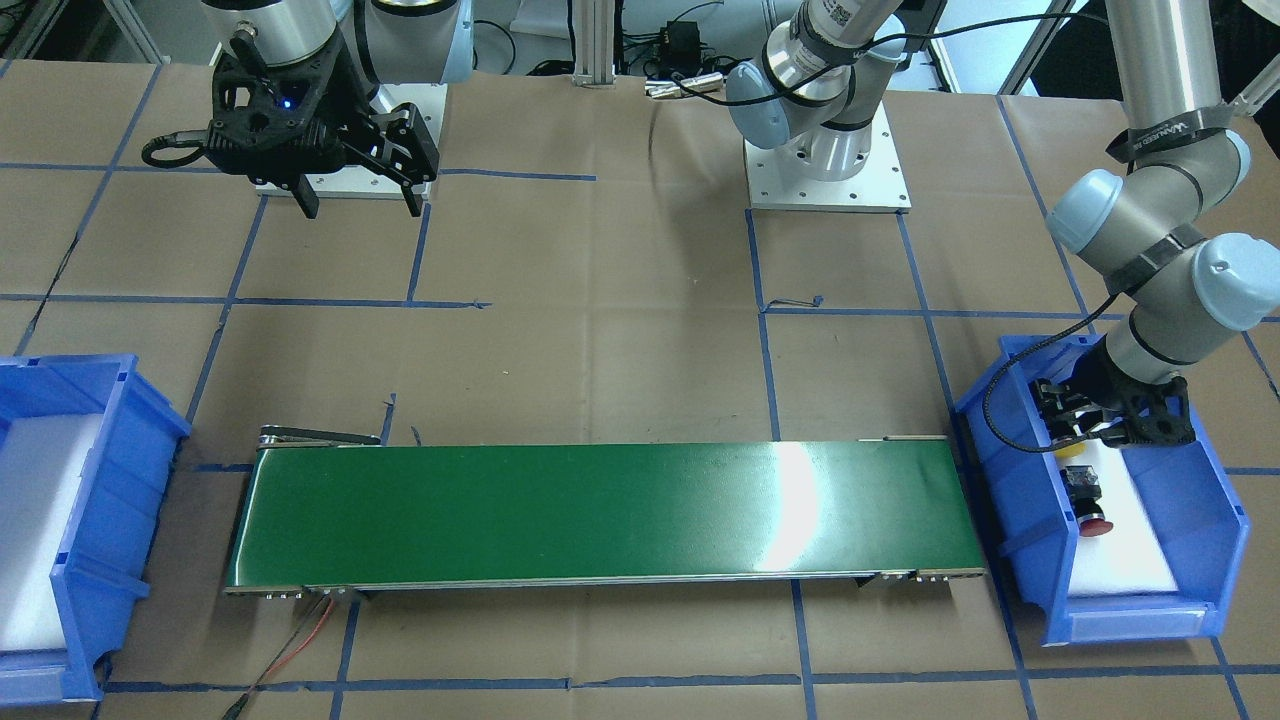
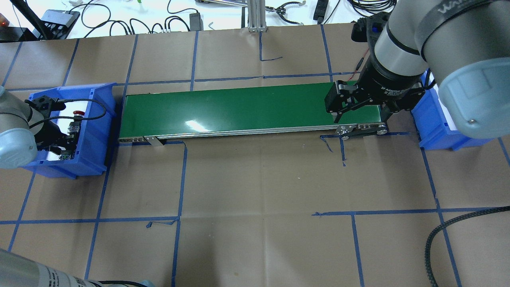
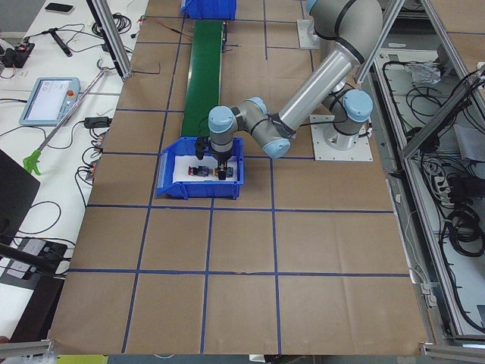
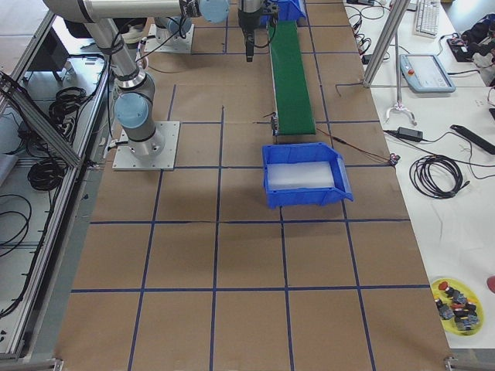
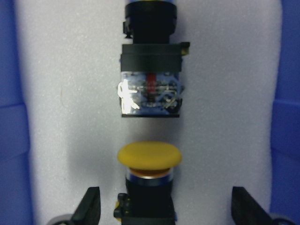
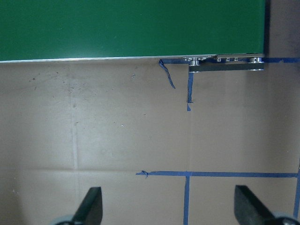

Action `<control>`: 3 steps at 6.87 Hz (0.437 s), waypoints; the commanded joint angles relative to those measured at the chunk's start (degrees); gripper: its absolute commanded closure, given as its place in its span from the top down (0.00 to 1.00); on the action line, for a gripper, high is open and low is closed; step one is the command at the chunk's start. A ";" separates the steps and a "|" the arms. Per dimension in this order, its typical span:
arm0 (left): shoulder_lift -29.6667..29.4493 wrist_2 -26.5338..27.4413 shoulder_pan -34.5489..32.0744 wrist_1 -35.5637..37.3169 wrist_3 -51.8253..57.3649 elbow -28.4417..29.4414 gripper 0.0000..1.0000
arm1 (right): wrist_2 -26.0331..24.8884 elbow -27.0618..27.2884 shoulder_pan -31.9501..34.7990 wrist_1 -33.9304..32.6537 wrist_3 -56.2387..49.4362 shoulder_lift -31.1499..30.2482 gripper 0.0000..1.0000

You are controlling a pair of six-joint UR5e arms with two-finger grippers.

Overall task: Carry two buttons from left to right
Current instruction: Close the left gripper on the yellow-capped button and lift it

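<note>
Hovering low inside the left blue bin [image 1: 1010, 520], the left gripper [image 5: 166, 206] stands spread, its fingers straddling the yellow button [image 5: 149, 157] without touching it, a placement judged to be lining up a grasp. The red button [image 1: 1096, 524] lies just beyond on the same white foam, cap pointing away. The right gripper [image 1: 360, 200], likewise spread and holding nothing, waits above the table beside the green conveyor's [image 1: 600, 510] right end, apparently stationed to receive parts for the right blue bin [image 1: 130, 480].
</note>
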 commanded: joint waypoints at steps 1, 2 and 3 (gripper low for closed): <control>0.12 -0.01 0.17 -0.15 -0.02 0.30 0.38 | 0.05 -0.03 0.00 0.01 0.05 0.03 1.00; 0.21 -0.01 0.17 -0.15 -0.11 0.39 0.25 | 0.05 -0.03 0.00 0.01 0.05 -0.06 1.00; 0.30 -0.01 0.26 -0.23 -0.29 0.91 0.14 | 0.05 -0.03 0.00 0.01 0.05 0.03 1.00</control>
